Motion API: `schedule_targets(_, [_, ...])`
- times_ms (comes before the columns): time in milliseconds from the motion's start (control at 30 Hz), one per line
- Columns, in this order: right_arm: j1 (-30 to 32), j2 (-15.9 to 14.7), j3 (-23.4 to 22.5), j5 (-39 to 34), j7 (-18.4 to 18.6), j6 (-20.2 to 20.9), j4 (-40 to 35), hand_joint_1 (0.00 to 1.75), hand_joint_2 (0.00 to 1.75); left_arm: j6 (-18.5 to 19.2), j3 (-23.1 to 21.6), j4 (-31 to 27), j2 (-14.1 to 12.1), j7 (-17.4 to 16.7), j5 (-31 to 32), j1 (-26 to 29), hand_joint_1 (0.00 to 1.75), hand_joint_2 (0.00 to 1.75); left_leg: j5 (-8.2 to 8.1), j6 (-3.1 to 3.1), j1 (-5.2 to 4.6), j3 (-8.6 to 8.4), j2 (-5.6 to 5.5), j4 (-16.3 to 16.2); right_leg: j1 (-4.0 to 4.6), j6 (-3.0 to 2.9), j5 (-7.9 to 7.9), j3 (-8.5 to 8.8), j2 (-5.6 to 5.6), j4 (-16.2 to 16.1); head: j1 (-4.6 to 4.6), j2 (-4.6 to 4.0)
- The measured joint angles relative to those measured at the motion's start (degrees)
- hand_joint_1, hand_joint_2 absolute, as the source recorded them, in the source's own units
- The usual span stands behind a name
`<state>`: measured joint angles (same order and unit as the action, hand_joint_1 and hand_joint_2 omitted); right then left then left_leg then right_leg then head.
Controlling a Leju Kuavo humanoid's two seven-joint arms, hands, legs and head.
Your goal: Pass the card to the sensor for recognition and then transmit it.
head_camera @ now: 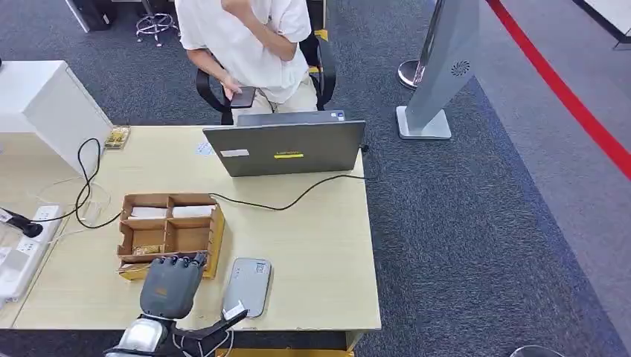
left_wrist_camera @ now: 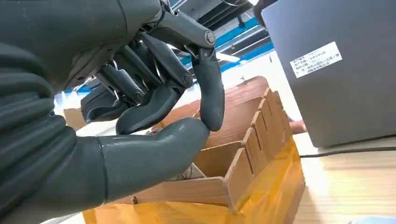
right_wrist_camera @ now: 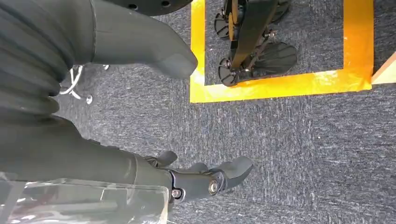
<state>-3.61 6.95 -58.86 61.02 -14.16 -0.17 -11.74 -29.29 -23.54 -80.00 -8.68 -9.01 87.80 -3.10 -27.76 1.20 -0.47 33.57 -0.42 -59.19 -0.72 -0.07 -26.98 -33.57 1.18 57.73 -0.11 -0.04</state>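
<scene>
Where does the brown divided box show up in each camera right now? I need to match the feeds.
Head view: the brown divided box sits on the table's left half, just beyond the left hand.
Left wrist view: the box lies close behind the hand's fingers.
Right wrist view: not in it; carpet and yellow floor tape.
Shared landmark: the grey laptop, also at.

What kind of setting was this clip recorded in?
Most likely an office or lab test area. A light wooden desk carries an open grey laptop, a person sits behind it on a black office chair, and the floor is grey carpet with a red barrier belt strung above it.
</scene>
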Motion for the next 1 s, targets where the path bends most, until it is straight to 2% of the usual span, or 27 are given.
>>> schedule_targets(300, [0.0, 0.0, 0.0, 0.0, 0.0, 0.0, 0.0, 0.00, 1.75, 0.0, 0.0, -0.2, 0.0, 0.0, 0.0, 0.0, 1.75, 1.75, 0.00, 0.00, 0.00, 0.00, 0.00, 0.0, 0.00, 0.00, 0.00, 0.00, 0.00, 0.0, 0.00, 0.00])
schedule_targets(333, [0.0, 0.0, 0.0, 0.0, 0.0, 0.0, 0.0, 0.00, 1.75, 0.0, 0.0, -0.2, 0.0, 0.0, 0.0, 0.0, 0.00, 1.75, 0.00, 0.00, 0.00, 0.00, 0.00, 0.0, 0.00, 0.00, 0.00, 0.00, 0.00, 0.0, 0.00, 0.00])
schedule_targets(567, [0.0, 0.0, 0.0, 0.1, 0.0, 0.0, 0.0, 0.00, 1.75, -1.2, 0.0, -0.5, 0.1, 0.9, 0.0, 0.4, 0.00, 1.75, 0.00, 0.00, 0.00, 0.00, 0.00, 0.0, 0.00, 0.00, 0.00, 0.00, 0.00, 0.0, 0.00, 0.00])
schedule_targets(1000, [0.0, 0.0, 0.0, 0.2, -0.1, 0.0, 0.0, 0.00, 1.75, -1.2, 0.7, -1.0, 0.6, 1.9, 0.0, 1.2, 0.00, 1.75, 0.00, 0.00, 0.00, 0.00, 0.00, 0.0, 0.00, 0.00, 0.00, 0.00, 0.00, 0.0, 0.00, 0.00])
